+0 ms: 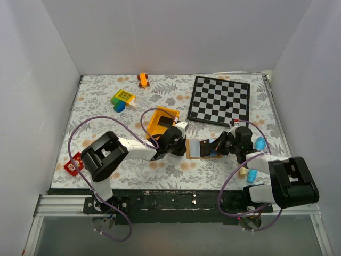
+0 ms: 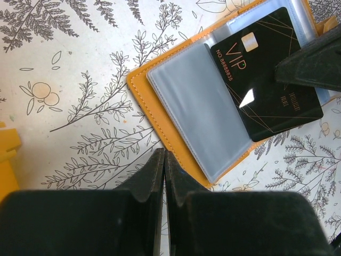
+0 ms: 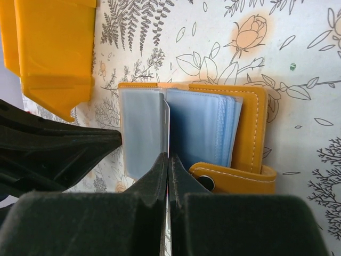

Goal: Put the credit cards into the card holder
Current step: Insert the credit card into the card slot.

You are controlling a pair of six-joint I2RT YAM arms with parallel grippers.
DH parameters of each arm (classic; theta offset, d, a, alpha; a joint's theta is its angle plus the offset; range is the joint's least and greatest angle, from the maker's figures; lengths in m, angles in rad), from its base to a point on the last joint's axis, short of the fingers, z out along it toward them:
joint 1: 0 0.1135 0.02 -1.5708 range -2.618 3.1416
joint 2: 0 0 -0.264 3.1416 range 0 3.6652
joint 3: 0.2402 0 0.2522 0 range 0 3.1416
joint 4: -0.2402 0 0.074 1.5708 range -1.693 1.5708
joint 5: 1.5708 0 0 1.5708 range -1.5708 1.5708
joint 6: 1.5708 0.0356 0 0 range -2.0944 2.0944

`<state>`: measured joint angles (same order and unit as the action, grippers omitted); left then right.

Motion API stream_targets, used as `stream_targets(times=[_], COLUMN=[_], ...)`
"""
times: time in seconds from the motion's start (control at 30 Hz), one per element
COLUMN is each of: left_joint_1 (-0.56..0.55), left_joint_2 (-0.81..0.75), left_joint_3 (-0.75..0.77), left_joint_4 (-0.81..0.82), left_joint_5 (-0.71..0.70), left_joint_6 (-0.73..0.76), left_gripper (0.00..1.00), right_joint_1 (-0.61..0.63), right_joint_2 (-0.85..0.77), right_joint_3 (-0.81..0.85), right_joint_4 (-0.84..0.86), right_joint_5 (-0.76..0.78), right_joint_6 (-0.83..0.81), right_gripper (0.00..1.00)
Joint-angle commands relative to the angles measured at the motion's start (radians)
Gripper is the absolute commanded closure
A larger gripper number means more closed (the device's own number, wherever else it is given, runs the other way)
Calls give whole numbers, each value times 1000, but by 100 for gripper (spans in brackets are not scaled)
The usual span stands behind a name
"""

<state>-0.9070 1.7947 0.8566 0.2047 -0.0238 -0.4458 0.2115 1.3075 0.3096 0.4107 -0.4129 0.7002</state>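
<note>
The card holder lies open on the floral table between my two grippers, tan outside with pale blue-grey sleeves. It also shows in the left wrist view and the right wrist view. My right gripper is shut on a black credit card marked VIP. The card lies over the holder's right half. In the right wrist view the card shows edge-on between sleeves. My left gripper is shut and empty, its tips at the holder's left edge. In the top view the left gripper and right gripper flank the holder.
A yellow bin stands just behind the left gripper. A chequered board lies at the back right. Small toys lie at the back left, a red block at the front left, and blue cups beside the right arm. White walls enclose the table.
</note>
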Motion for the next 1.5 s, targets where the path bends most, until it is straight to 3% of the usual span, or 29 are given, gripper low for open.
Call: stream_targets(times=[0.0,0.43,0.6,0.67,0.93,1.23,1.47], left_joint_1=[7,7,7,8,8,8,8], left_joint_2=[0,-46,-87,-92,-48,-18,17], left_joint_3=[-8,-7,4,16,44,50,65], left_joint_4=[-19,-44,-45,-51,-44,-28,-16], left_joint_5=[-15,-39,-41,-45,-24,-8,16], left_joint_6=[7,7,21,27,41,33,18], left_gripper=[100,99,77,74,86,85,79], right_joint_1=[5,5,5,5,5,5,5], right_joint_2=[25,49,50,49,47,53,50], right_joint_3=[-13,-18,-20,-18,-20,-15,-15], right_joint_4=[40,83,82,80,77,76,73], right_joint_5=[-27,-55,-53,-53,-52,-52,-52], right_joint_6=[-13,-7,-5,-5,-7,-8,-8], right_gripper=[99,99,99,99,99,99,99])
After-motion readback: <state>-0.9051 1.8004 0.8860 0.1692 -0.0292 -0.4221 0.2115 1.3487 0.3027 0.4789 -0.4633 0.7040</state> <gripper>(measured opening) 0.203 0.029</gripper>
